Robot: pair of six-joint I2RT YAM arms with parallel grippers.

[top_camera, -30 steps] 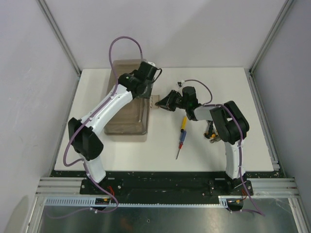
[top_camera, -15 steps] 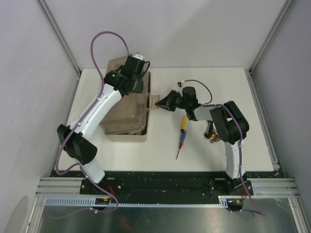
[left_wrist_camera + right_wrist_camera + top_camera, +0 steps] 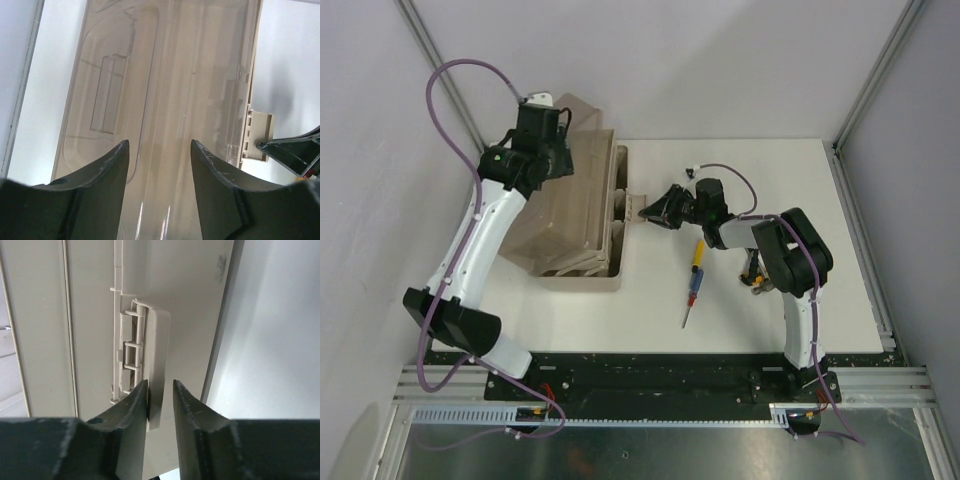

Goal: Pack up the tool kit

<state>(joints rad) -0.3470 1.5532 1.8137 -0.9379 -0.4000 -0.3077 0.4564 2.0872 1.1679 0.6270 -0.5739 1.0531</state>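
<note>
A lab robot cell: white table (image 3: 800, 180), grey panels (image 3: 670, 60), aluminium rails (image 3: 670, 383).

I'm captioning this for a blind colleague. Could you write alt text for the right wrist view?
The right tool opens around the beige latch on the tan toolbox wall, centre frame. Its two dark fingers part at the latch's lower end.

The top camera hangs above and behind the arm bases, looking down from afar on the whole white table (image 3: 800, 180). The left wrist camera looks past the dark fingers (image 3: 105, 175) of the left gripper (image 3: 160, 145), fairly close on the rectangular beige plastic toolbox with its translucent brownish lid (image 3: 200, 75). The right wrist camera sits almost against the beige front latch (image 3: 157, 355), the right gripper (image 3: 160, 385) framing it. All three views share that latch and toolbox.
</note>
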